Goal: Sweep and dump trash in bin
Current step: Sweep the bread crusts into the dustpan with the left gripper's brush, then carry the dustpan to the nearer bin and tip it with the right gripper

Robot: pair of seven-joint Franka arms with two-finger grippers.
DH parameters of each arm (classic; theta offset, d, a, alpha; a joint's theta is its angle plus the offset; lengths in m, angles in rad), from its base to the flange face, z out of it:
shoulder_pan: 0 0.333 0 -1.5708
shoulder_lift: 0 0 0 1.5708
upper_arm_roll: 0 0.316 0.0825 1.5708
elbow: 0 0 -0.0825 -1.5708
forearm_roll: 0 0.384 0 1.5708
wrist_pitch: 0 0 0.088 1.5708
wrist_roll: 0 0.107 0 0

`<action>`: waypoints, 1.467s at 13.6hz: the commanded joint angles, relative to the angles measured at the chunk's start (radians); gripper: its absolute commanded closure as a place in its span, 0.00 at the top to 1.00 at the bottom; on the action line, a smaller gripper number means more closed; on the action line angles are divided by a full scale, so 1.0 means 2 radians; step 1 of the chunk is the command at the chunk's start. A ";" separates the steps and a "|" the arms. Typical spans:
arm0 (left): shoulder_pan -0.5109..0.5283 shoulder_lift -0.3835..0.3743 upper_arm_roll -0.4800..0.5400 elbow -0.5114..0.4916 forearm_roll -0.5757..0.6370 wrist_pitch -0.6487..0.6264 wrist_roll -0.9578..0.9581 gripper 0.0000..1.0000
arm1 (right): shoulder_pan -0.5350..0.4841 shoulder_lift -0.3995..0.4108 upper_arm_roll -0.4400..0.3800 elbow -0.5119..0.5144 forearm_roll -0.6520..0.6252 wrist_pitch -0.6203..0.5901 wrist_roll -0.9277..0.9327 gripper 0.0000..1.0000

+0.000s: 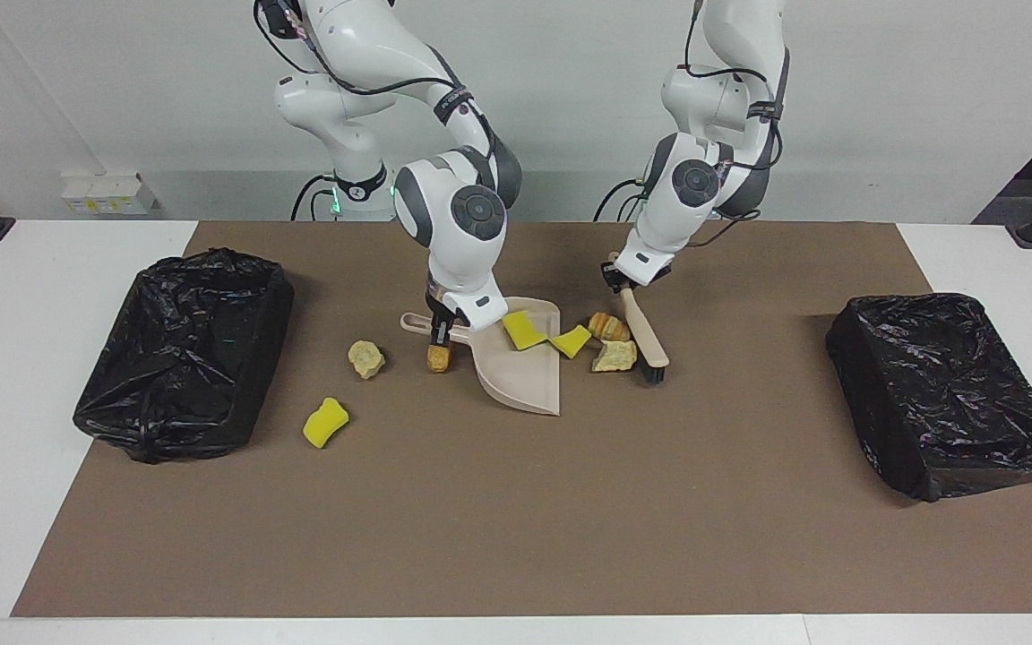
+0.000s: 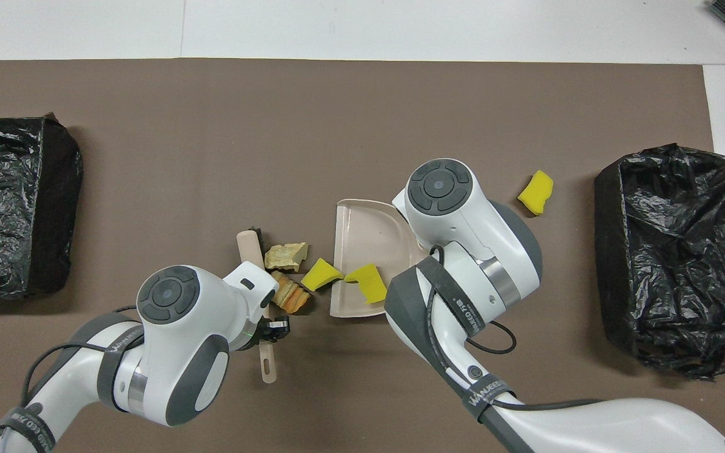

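Observation:
My right gripper (image 1: 441,333) is shut on the handle of the beige dustpan (image 1: 525,372), which rests on the mat; the arm hides this gripper from overhead. One yellow sponge piece (image 1: 523,330) lies in the dustpan (image 2: 362,242). My left gripper (image 1: 616,279) is shut on the handle of the brush (image 1: 646,340), bristles down on the mat. Between brush and pan lie more trash: a yellow sponge (image 1: 570,341) at the pan's lip, a bread roll (image 1: 608,325) and a beige lump (image 1: 614,356). Overhead, the lump (image 2: 286,256) and roll (image 2: 290,294) touch the brush (image 2: 250,242).
A brown roll (image 1: 438,358) sits under the pan's handle, with a beige lump (image 1: 365,358) and a yellow sponge (image 1: 325,422) beside it toward the right arm's end. Black-lined bins stand at the right arm's end (image 1: 184,349) and the left arm's end (image 1: 946,394).

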 commanded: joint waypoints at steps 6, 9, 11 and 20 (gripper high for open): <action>-0.075 0.066 -0.026 0.081 -0.048 0.029 0.006 0.00 | -0.012 -0.017 0.004 -0.022 -0.006 0.000 -0.022 0.00; -0.067 0.057 -0.045 0.105 -0.058 0.016 0.000 0.00 | -0.015 -0.020 0.004 -0.021 -0.006 -0.018 -0.023 0.00; -0.067 0.048 -0.045 0.111 -0.058 -0.004 -0.046 0.00 | -0.021 -0.025 0.004 -0.021 -0.006 -0.027 -0.025 0.00; -0.016 -0.047 -0.036 0.107 -0.001 -0.217 -0.062 0.00 | -0.077 -0.085 0.004 -0.010 -0.006 -0.013 -0.079 0.00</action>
